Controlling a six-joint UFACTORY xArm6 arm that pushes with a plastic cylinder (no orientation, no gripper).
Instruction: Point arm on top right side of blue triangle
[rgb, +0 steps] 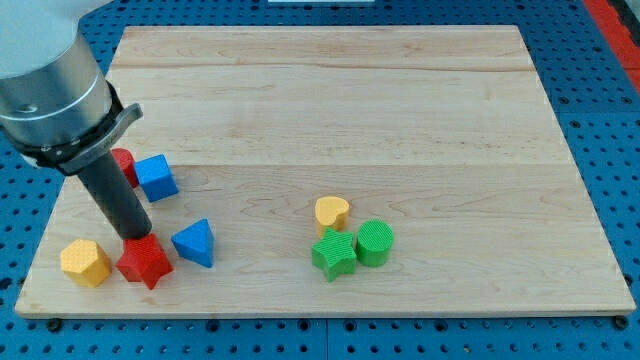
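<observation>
Two blocks crowd my tip (139, 236) — red star (145, 261), blue triangle (195, 243).

I can read no text, label, number or sign anywhere from here, neither on the blocks near my tip (139, 238) nor on the board (330, 100).

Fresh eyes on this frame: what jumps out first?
The big grey arm at the view's upper left, its dark rod slanting down so my tip sits at the top of the red star, left of the blue triangle. Second, the green star, green cylinder and yellow heart clustered at centre-bottom.
</observation>
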